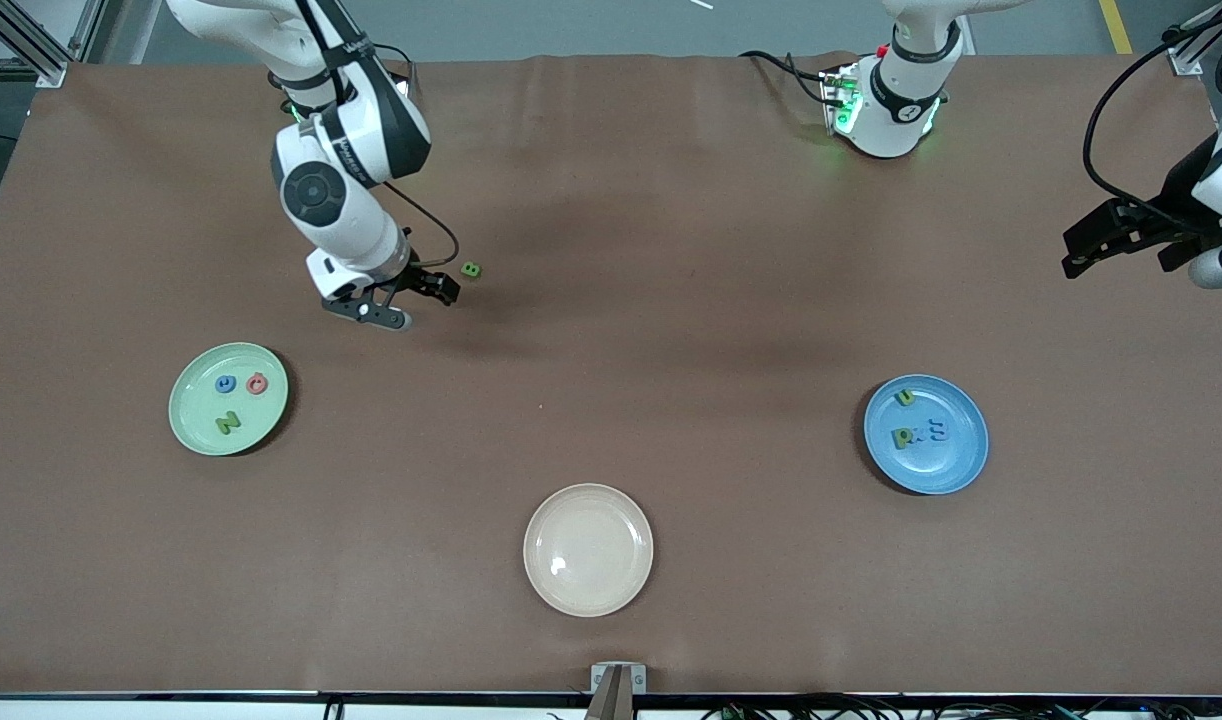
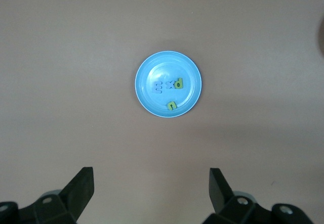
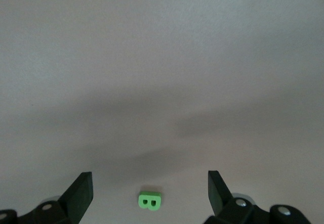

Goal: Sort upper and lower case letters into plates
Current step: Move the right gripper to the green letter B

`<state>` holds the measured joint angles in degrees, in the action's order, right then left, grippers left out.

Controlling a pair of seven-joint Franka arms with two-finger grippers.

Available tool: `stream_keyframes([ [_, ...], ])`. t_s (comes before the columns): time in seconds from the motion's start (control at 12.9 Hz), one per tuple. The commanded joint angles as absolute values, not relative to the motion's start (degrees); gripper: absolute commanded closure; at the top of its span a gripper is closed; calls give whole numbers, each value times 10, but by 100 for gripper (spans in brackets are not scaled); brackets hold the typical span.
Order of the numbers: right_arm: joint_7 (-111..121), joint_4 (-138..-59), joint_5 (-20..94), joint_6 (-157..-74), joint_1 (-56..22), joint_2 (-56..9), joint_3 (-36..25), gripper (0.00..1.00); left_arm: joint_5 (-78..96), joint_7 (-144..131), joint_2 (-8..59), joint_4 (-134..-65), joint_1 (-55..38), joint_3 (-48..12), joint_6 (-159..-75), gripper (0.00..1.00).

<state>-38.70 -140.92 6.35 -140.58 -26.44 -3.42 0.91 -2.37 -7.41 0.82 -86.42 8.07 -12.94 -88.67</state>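
Note:
A green letter B (image 1: 470, 270) lies on the bare brown table. My right gripper (image 1: 416, 303) hangs open just beside it; in the right wrist view the B (image 3: 150, 200) sits between the open fingers of that gripper (image 3: 150, 178). The mint plate (image 1: 186, 410) holds a blue letter (image 1: 226, 383), a red-pink letter (image 1: 257, 382) and a green Z (image 1: 228, 422). The blue plate (image 1: 956, 460) holds two green letters (image 1: 904, 397) and two blue ones (image 1: 929, 431). My left gripper (image 1: 1073, 255) waits open high at its end of the table, looking down on the blue plate (image 2: 147, 72).
An empty cream plate (image 1: 588, 549) sits near the front camera's edge, midway between the two other plates. A brown cloth (image 1: 671, 330) covers the whole table. The arm bases and cables stand along the edge farthest from the front camera.

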Motion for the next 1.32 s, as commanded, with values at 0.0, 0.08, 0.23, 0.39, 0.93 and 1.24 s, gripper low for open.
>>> stream_keyframes([
  [0.0,-398,-1469,77,-1482,-279,-22,4,0,-15,-69,-11,-882,87,-132,-889,0],
  [0.08,-418,-1477,80,-1502,-290,-32,4,0,-15,-69,-11,-882,87,-132,-889,0],
  [0.23,-494,-1482,80,-1538,-345,-57,4,0,-15,-69,-11,-883,88,-132,-889,0],
  [0.39,-547,-1484,80,-1593,-390,-98,3,0,-15,-69,-11,-882,88,-132,-889,0],
  [0.93,-541,-1490,79,-1614,-380,-123,2,2,-16,-69,-11,-882,88,-132,-889,0],
  [1.24,-540,-1502,79,-1615,-380,-120,2,17,-16,-67,-11,-881,88,-132,-889,0],
])
